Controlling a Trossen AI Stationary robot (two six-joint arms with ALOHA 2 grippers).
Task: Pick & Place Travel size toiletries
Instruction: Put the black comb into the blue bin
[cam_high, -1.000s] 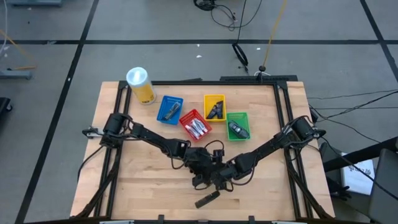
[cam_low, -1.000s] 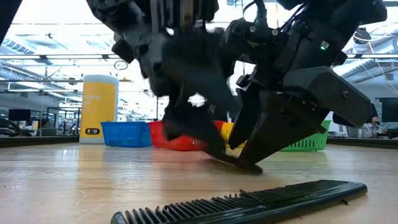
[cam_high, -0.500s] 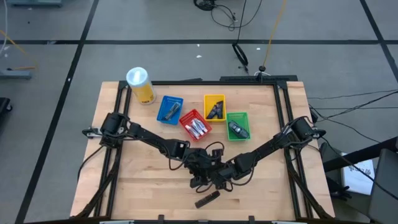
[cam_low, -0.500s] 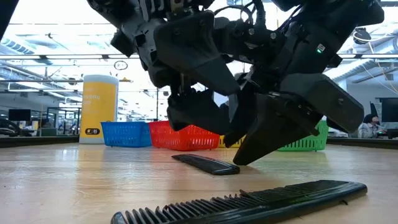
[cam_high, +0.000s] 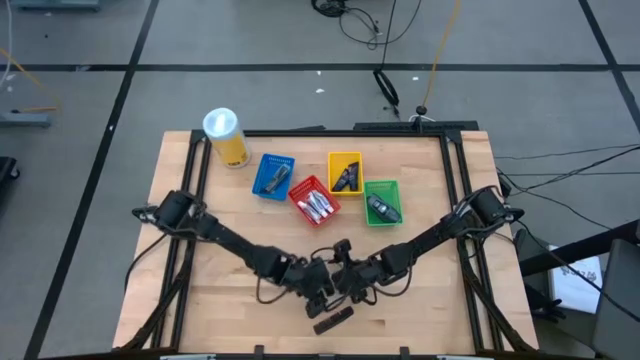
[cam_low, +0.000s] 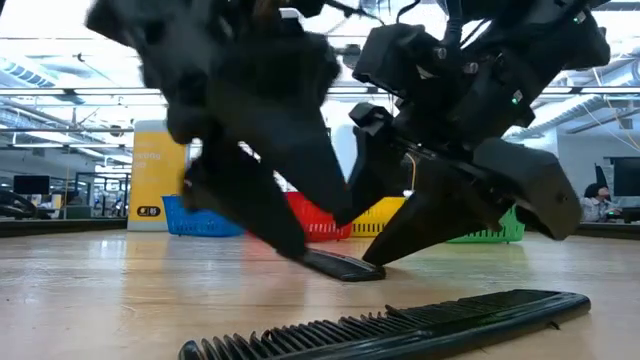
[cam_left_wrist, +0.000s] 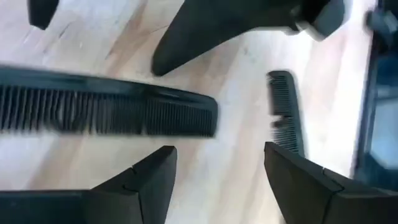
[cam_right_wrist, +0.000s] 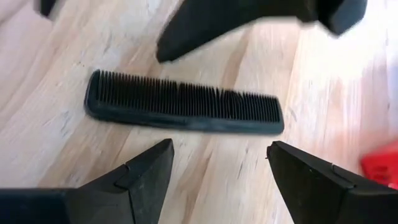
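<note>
Since half a second ago, the left gripper (cam_high: 318, 290) has slid toward the table's near edge, beside the right gripper (cam_high: 345, 283). From above, one flat black plastic comb (cam_high: 333, 320) lies just past both. At table height, another black comb (cam_low: 338, 265) lies flat beneath the two. Both wrist views show open fingers (cam_left_wrist: 152, 180) with that comb (cam_right_wrist: 183, 111) just ahead, ungripped.
</note>
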